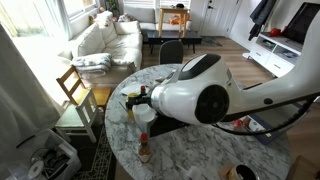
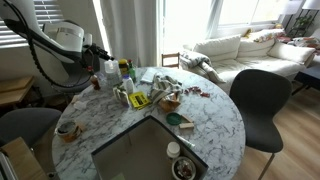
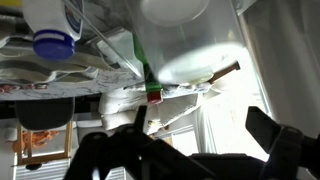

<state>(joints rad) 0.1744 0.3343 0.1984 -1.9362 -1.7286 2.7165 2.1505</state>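
Surface: round, marbled, cluttered. Bottle cluster: stands near the surface's edge. In my judgement the approach should single out one bottle and meet it squarely, without knocking its neighbours. End effector: jaws wide, empty, apart from the blue-capped bottle, which sits up and left in the wrist view.

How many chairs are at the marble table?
At least 5, among them a black chair at one side, a wooden chair by the window, a dark chair near the arm. Others may be hidden.
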